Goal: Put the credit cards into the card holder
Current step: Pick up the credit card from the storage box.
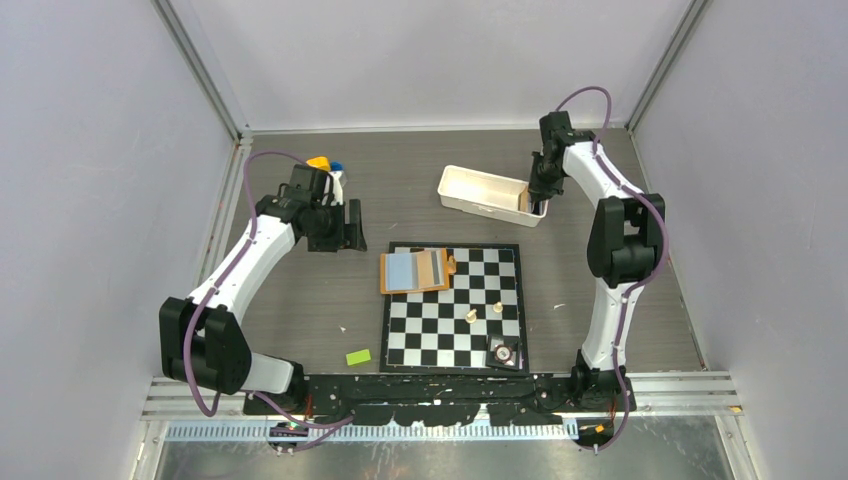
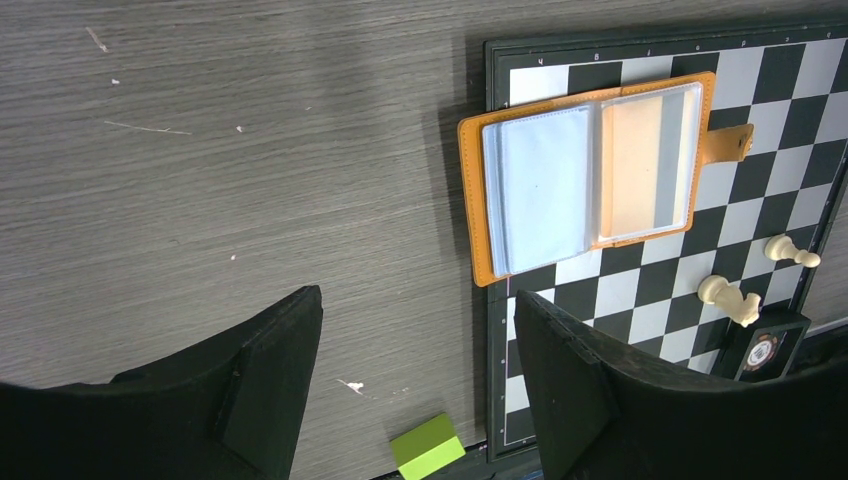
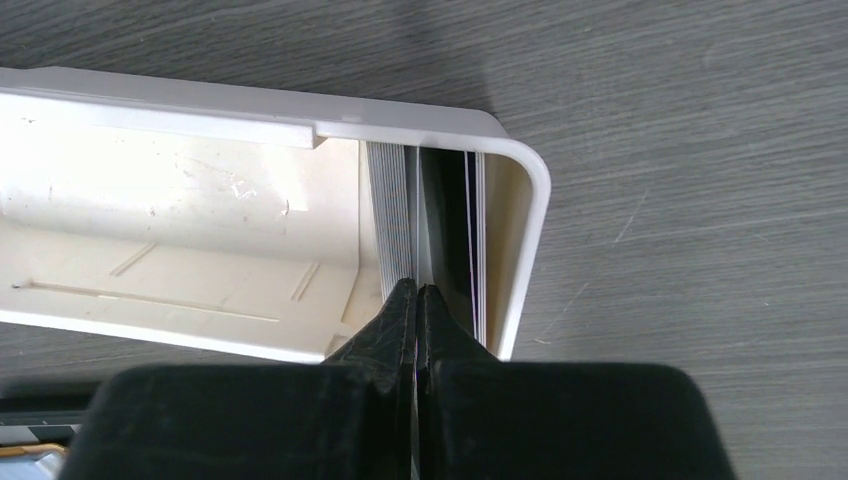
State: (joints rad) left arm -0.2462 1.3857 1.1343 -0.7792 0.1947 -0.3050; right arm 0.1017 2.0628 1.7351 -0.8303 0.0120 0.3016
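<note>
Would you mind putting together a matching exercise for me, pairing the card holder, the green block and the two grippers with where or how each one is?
Things:
1. card holder
2. green block
3. left gripper
4. right gripper

Places or states:
A. shut, among the cards standing in the white tray
B. lying open on a corner of the chessboard
C. open, above the bare table
D. on the table, left of the chessboard

Pairs: 1-B, 2-D, 3-C, 4-A

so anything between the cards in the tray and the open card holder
Nothing visible: only table separates the credit cards in the white tray from the card holder; the chess pieces stand off that line.
</note>
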